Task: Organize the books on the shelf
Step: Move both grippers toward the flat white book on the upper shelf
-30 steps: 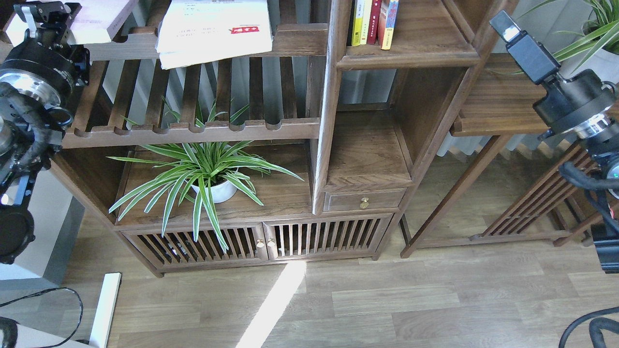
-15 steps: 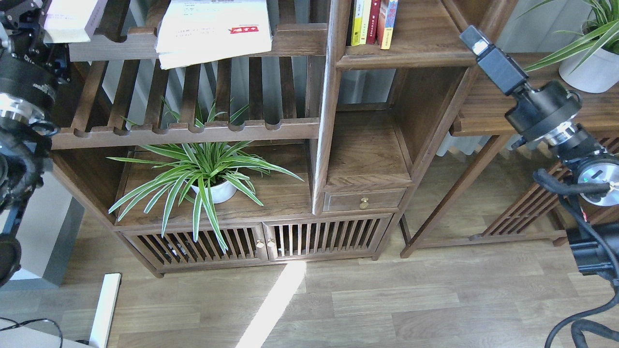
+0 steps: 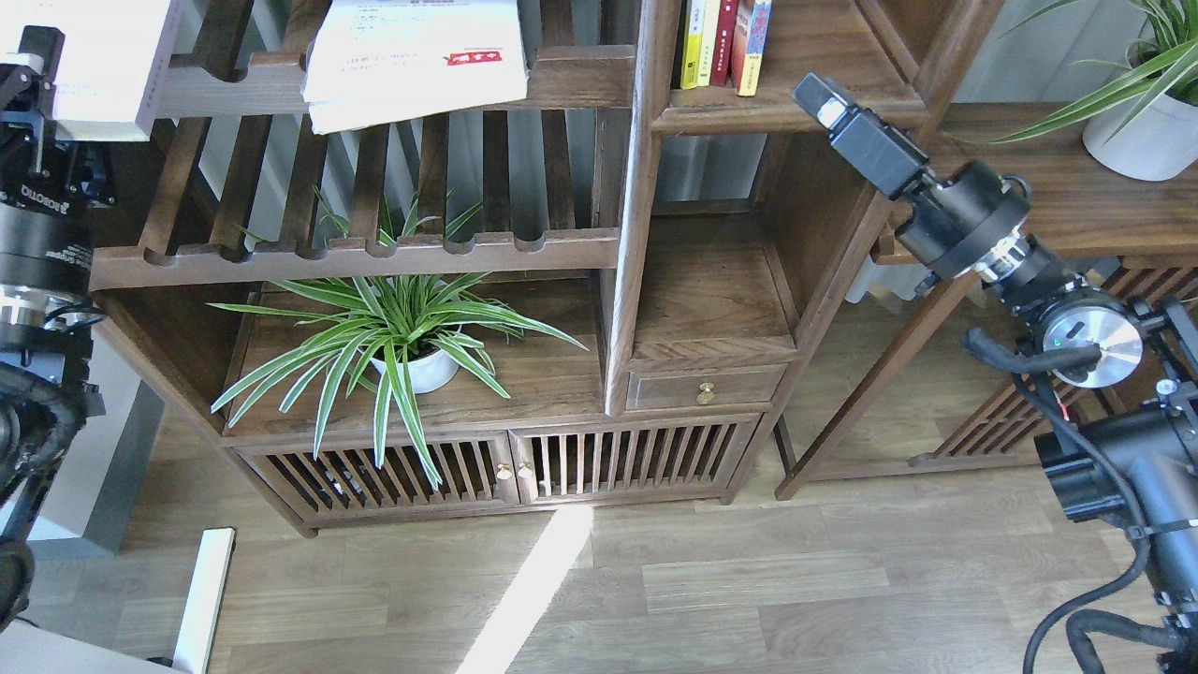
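Observation:
A large white book with a red mark lies flat on the upper slatted rack. At the top left, a pale lavender-white book is raised in front of the rack's end rail, with my left gripper shut on its near edge. The narrow dark-brown shelf with solid walls stands empty at centre right. My right gripper hovers at the front right corner of the board above that shelf. It shows as one dark block, so its fingers cannot be told apart.
Several upright books stand in the compartment above the shelf. A potted spider plant sits on the wide lower board, and another pot on the side table at right. A small drawer and slatted doors lie below.
My left gripper has drawn the pale book leftward off the rack and nearer to me. My right arm has swung left, from the side table to the shelf column.

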### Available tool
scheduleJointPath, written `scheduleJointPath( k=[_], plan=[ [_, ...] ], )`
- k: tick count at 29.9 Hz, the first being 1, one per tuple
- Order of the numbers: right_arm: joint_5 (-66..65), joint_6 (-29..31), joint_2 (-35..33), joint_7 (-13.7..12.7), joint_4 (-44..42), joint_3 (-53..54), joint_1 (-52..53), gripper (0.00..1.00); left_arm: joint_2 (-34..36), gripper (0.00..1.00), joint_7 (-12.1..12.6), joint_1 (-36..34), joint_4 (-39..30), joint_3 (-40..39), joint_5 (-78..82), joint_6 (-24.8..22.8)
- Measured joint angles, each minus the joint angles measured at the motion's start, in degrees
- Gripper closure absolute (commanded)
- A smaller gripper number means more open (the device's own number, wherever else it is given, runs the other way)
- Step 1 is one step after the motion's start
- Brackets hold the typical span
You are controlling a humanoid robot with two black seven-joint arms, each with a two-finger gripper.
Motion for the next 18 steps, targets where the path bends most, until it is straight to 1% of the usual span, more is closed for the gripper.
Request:
scheduleJointPath(
  k=[2,4,10,14,18],
  plan=[
    [0.00,0.00,0.01,-0.01,0.00,-0.57,-0.34,0.26,0.00,0.98,0.09,0.63,0.00,0.62,0.50,-1.91],
    [0.01,0.00,0.01,-0.02,0.00,-0.91,-0.69,0.26,0.00,0.98,0.14,0.93,0.00,1.11,1.15,-2.62],
    [0.08,0.00,0.75,-0.46,0.00,-1.62,-1.12,0.25,-0.05,0.97,0.44,1.16,0.50,1.45,2.20,-2.88],
    [-0.09,0.00,2.33,-0.84,0.00,-1.85,-1.88,0.25,-0.39,0.97,1.34,1.63,0.73,2.05,3.94,-2.89],
    [-0.24,0.00,3.83,-2.18,0.20,-1.89,-1.86,0.25,-0.28,0.97,1.70,1.70,0.75,4.20,6.30,-2.89]
  ],
)
